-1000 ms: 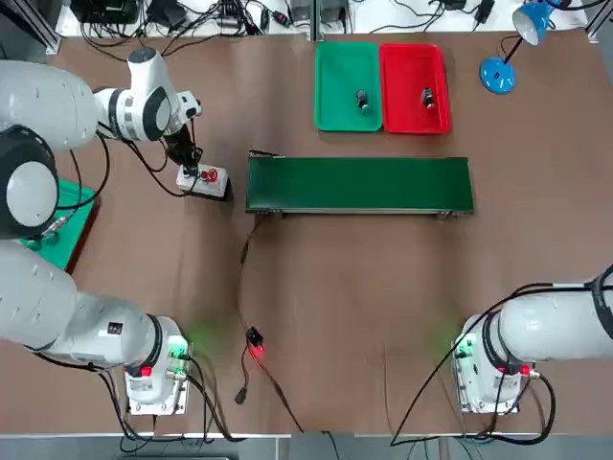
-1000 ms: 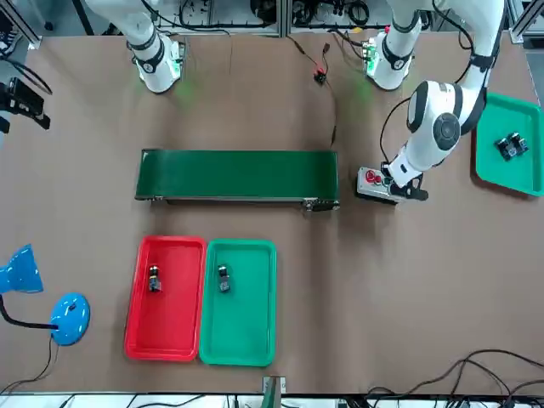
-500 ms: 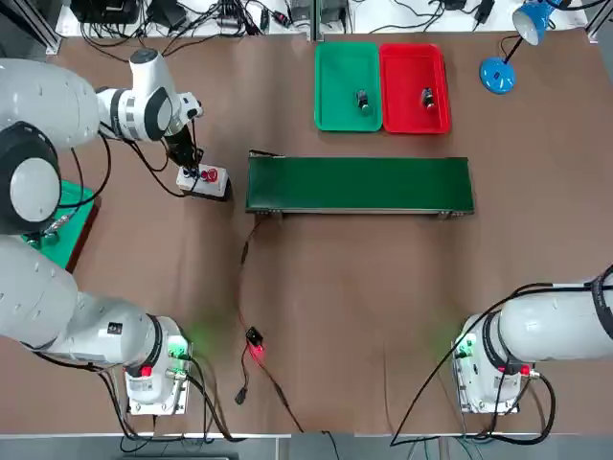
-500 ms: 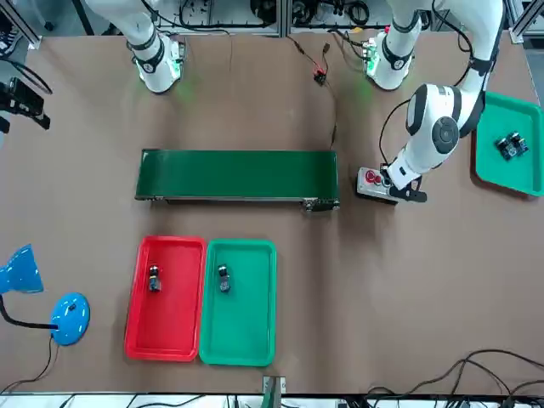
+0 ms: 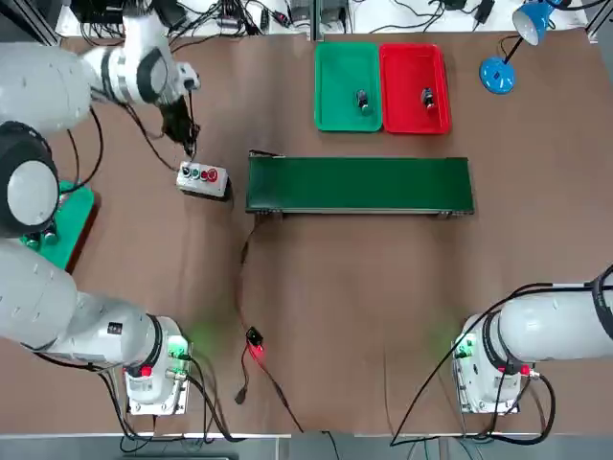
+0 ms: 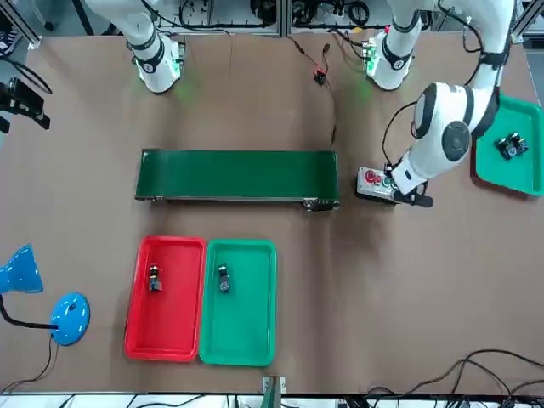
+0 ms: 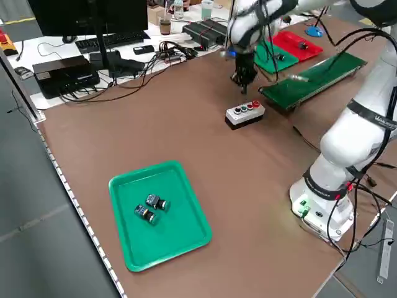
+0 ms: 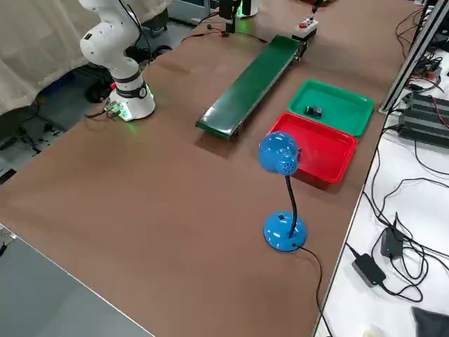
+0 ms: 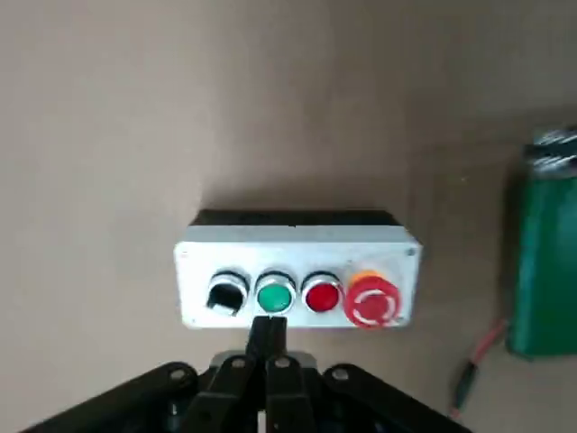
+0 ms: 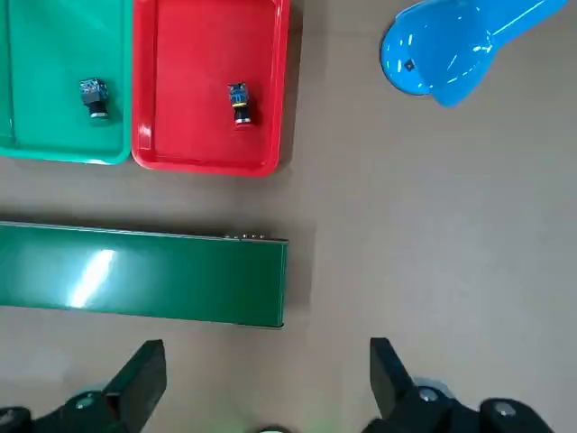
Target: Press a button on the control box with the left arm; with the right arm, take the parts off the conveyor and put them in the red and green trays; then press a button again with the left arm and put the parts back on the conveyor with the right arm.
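below the shut left pincer [image 9: 268, 336] sits the control box [image 9: 297, 280], untouched.

In the top view the left arm's upper links run off the picture's left and top edges, and the left gripper [image 5: 188, 146] is a dark shape whose fingers cannot be made out there. Near it, the box [image 5: 202, 178] has button caps that show as separate coloured dots in that view. The right gripper [image 10: 261, 383] shows only two fingertips, cut by the wrist picture's edge. Beyond it, the parts [image 10: 239, 101] in the trays [image 10: 270, 108] are too small to identify.
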You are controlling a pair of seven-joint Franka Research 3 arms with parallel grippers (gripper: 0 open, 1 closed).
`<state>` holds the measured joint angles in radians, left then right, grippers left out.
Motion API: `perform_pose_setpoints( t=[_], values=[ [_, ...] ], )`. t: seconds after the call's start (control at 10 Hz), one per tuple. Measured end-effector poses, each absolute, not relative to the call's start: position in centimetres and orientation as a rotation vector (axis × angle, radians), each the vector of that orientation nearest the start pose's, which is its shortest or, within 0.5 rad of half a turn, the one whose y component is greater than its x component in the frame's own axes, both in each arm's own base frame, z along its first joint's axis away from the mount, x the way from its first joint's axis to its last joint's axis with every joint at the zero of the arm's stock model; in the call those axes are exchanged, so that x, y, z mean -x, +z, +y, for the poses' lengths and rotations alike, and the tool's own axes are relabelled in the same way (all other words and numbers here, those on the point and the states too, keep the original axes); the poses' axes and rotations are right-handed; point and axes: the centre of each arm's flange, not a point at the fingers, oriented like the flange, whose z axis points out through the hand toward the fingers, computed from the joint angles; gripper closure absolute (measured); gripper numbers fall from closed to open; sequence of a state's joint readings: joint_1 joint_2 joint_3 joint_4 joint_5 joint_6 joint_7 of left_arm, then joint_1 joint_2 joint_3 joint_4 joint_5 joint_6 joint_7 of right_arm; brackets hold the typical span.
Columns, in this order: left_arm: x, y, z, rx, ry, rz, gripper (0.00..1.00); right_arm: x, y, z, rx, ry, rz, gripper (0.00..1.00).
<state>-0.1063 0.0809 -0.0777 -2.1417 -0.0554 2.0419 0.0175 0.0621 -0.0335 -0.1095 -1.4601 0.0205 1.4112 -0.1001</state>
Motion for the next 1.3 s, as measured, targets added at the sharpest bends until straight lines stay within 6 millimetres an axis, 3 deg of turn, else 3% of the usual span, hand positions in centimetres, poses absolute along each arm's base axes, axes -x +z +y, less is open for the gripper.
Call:
perform_pose_setpoints(
  t=[0.2, 0.3, 0.5, 0.8, 0.9, 1.1, 1.3],
  values=[
    [-55.8, 44.0, -9.9, 3.180, 0.091, 0.262, 0.89, -52.6, 68.0, -2.2, 3.115, 0.023, -0.093, 0.00],
    [-57.4, 47.7, -9.5, 3.188, -0.023, 0.249, 0.74, -52.6, 67.9, -1.7, 3.115, 0.027, -0.108, 0.00],
    [-59.4, 53.1, -8.2, 3.192, -0.177, 0.212, 0.44, -52.8, 67.6, -0.8, 3.114, 0.037, -0.133, 0.00],
    [-58.6, 59.4, -4.5, 3.185, -0.055, 0.236, 0.01, -53.6, 66.3, -0.7, 3.115, 0.066, -0.133, 0.00],
    [-56.8, 61.8, -3.0, 3.186, -0.006, 0.230, 0.00, -53.9, 65.9, -0.7, 3.115, 0.075, -0.133, 0.00],
    [-55.7, 62.6, -2.6, 3.189, 0.024, 0.222, 0.00, -55.3, 64.5, -0.4, 3.120, 0.052, -0.137, 0.00],
    [-55.2, 63.1, -1.8, 3.191, 0.018, 0.199, 0.00, -58.3, 60.8, 1.1, 3.128, 0.043, -0.144, 0.00]
  ],
)
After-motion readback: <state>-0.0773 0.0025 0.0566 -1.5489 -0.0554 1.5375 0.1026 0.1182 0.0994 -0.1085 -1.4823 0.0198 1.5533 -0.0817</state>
